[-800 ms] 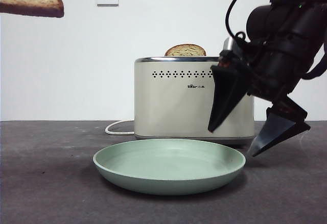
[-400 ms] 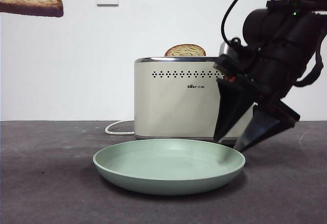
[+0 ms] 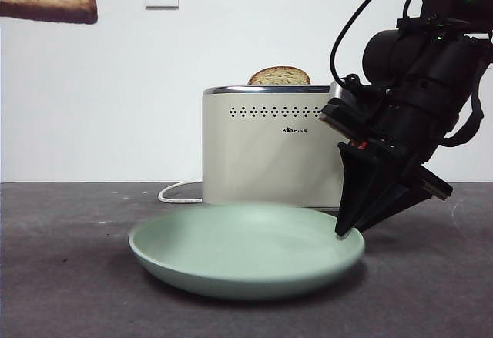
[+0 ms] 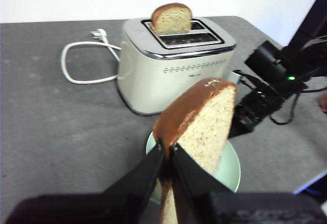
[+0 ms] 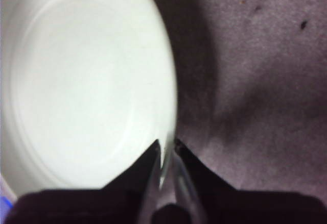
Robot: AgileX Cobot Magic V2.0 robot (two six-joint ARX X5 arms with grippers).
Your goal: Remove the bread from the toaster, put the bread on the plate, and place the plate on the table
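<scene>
The jaws of the right gripper are shown closing on the near right rim of the plate, one jaw inside the rim and one outside; the plate is seen tilted, that side raised from the tabletop. The jaws of the left gripper are pressed together on the crust edge of the bread, which is held high above the plate and well clear of the toaster.

For the step in hand, the plate is best kept level and steady under the slice, so that the bread can be lowered flat into the middle of the plate rather than onto the rim; a thin rim pinch is judged liable to slip if the plate is swung.

In the front view only a corner of the bread is shown, cut off at the top left. The plate is blurred there, and its far rim is visible. A second, dome-topped slice is seen standing in the toaster, its lower part concealed.
</scene>
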